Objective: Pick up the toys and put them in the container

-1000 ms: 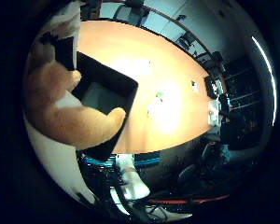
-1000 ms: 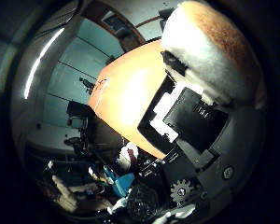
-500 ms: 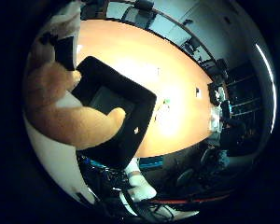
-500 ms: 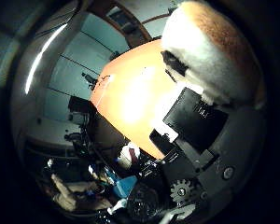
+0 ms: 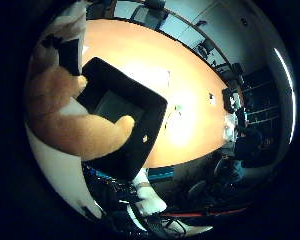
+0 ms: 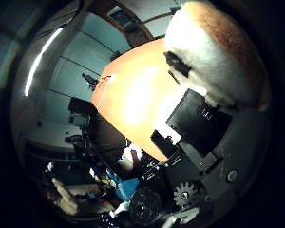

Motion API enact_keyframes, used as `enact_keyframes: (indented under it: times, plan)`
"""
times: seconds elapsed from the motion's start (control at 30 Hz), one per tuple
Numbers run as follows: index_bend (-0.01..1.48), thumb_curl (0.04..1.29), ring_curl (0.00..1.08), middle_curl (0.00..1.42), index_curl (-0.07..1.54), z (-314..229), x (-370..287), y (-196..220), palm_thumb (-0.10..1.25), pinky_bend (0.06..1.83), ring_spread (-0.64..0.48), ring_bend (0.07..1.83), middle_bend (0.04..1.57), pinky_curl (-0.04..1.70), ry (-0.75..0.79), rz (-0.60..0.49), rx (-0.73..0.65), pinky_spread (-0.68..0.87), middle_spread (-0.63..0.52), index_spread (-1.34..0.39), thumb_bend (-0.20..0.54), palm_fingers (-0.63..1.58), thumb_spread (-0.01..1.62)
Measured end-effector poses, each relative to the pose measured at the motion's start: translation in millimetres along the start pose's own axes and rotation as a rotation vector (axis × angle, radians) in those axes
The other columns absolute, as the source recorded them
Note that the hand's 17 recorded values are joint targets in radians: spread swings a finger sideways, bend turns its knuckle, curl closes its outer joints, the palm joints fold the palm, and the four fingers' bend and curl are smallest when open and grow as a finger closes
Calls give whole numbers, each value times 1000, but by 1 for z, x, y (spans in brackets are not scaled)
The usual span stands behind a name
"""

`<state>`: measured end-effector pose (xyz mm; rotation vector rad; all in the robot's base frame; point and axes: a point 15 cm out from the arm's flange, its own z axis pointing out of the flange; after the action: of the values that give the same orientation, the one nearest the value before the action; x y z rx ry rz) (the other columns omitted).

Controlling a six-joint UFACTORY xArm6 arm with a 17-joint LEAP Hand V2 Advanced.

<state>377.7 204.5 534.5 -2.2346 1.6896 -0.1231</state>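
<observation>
Plush: tan and white toy [image 5: 72,127], close against my palm and filling much of both palm views; one tan limb reaches out over the container's rim.
Hand: my hand [image 6: 213,175] shows as grey and geared parts beside the toy, with a black finger [image 5: 70,55] lying across the toy's upper part.
Fingers: curled round the toy and holding it against my palm; I cannot see how tightly they close.
Toy and fingers: the toy sits between my fingers and palm, touching both, clear of the counter.
Container: black, square, open-topped container [image 5: 140,145], reaching out past the counter's edge, below the toy; I see nothing lying inside it.
Counter: long orange counter [image 5: 190,100], with a few small items lying well apart from the container, too small for me to tell what they are.
</observation>
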Motion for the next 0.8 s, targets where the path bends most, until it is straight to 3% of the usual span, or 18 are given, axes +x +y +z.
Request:
enact_keyframes:
  times: [0.7,0.8]
  plan:
    - [1035,759,762,789,861,-26,-1,-5,1008,1151,-223,1329,1288,1015,-1,-3,27,-223,-145,-247,-16,1111,906]
    - [1004,711,740,773,846,-27,0,-5,893,1112,-223,1319,1271,978,-2,-2,31,-244,-146,-247,-42,1125,986]
